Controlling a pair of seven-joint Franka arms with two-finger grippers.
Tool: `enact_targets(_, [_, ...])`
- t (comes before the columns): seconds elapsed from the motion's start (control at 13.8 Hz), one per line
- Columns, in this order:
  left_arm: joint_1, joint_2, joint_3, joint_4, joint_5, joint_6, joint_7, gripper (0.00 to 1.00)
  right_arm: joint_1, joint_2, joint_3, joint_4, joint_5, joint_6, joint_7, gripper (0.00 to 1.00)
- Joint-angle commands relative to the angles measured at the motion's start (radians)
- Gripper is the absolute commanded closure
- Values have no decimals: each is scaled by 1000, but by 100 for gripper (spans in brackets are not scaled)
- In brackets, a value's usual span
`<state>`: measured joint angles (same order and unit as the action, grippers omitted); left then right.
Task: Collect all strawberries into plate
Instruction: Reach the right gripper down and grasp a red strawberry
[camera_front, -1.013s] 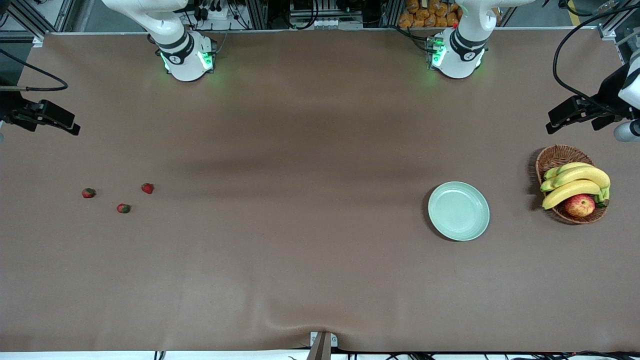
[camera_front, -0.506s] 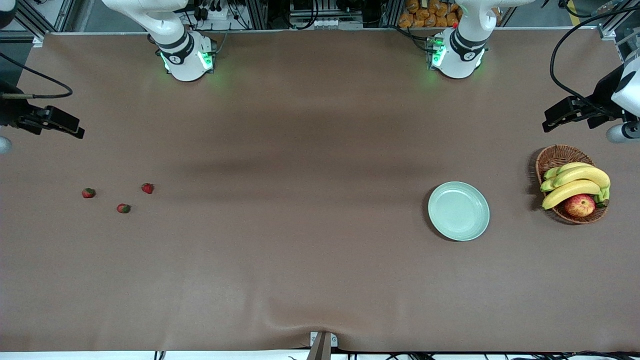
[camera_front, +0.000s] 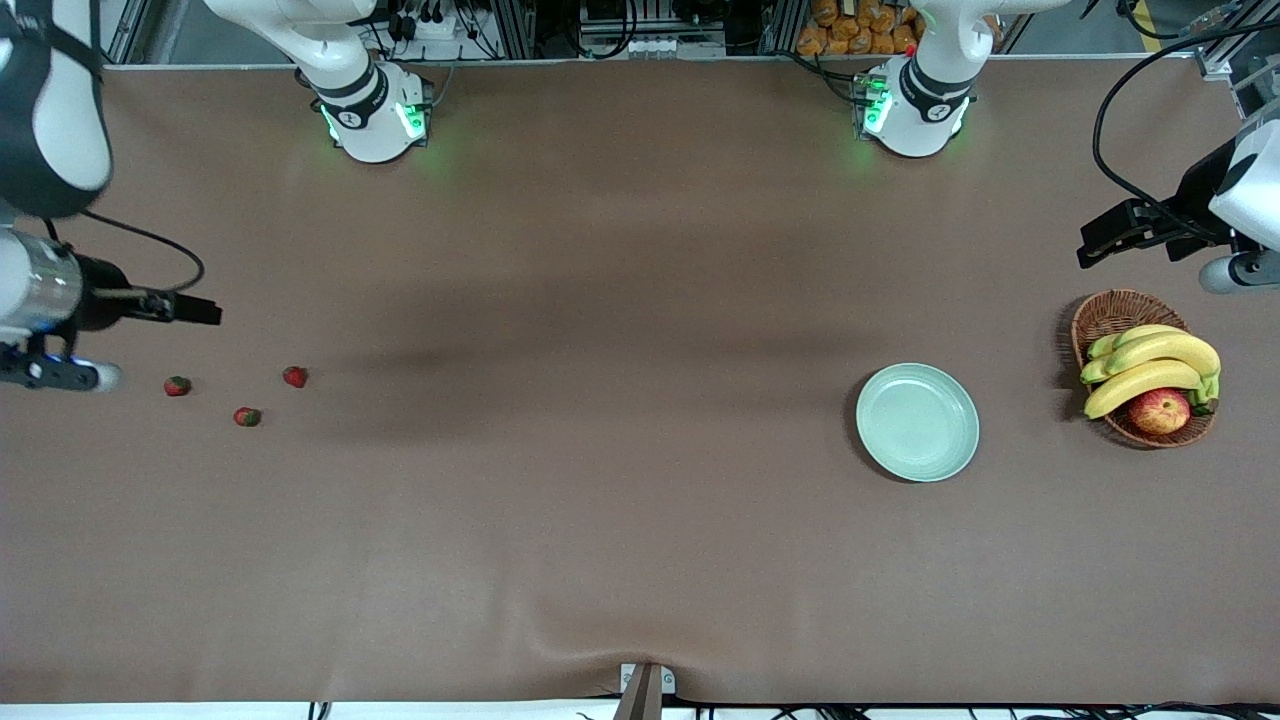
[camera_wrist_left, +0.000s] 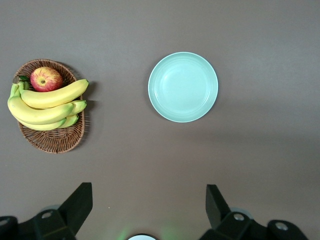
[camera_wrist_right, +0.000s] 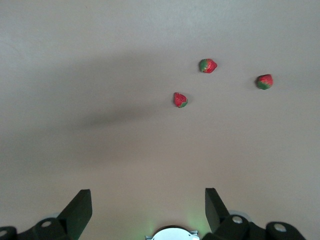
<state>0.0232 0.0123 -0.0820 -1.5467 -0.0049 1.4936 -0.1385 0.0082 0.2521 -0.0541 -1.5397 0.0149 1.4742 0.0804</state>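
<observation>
Three strawberries lie loose on the bench at the right arm's end: one (camera_front: 295, 377), one (camera_front: 247, 416) nearest the front camera, and one (camera_front: 177, 385) closest to the bench edge. They form a small triangle, apart from each other, none touching. In my right wrist view all three show between 12 and 2 o'clock of my pincer's centre line.

The plate (camera_front: 917, 421) sits empty toward the left arm's end, well apart from the berries, so each berry needs a long carry. In the left wrist view the plate is at about 12 o'clock, the wicker basket (camera_front: 1108, 313) at about 10.

The basket, just beside the plate, holds bananas (camera_front: 1150, 365) and an apple (camera_front: 1159, 410); I judge these distractors, to be left alone.

My right pincer (camera_front: 205, 310) hangs over bare bench near the berries, at about 12 o'clock from the edge-most one. Jaws spread wide, holding nothing. Judgement: staged for a first pick, wide so a small berry fits between the fingers.

My left pincer (camera_front: 1100, 240) hovers over the bench close to the basket, jaws fully apart, empty. That arm waits.

No berry collected yet.
</observation>
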Motion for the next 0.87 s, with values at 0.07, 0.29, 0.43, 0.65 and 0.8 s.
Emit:
enact_targets(0.07, [0,8,-1,10,-15,-10,-6,0,-1,116,8,4,-53,-8,-33,0])
enact_targets(0.29, [-2,9,-1,10,-15,-10,-12,0,12,171,10,-8,-56,-14,-34,0])
enact_targets(0.43, [1,12,-1,10,-15,-7,-13,0,-45,211,11,-43,-38,4,-34,0])
enact_targets(0.65, [3,18,-2,8,-23,-7,-15,0,-40,230,10,-92,-59,122,-239,0])
enact_targets(0.8, [-8,26,-4,10,-15,-6,-15,0,-62,222,10,-169,-58,220,-266,0])
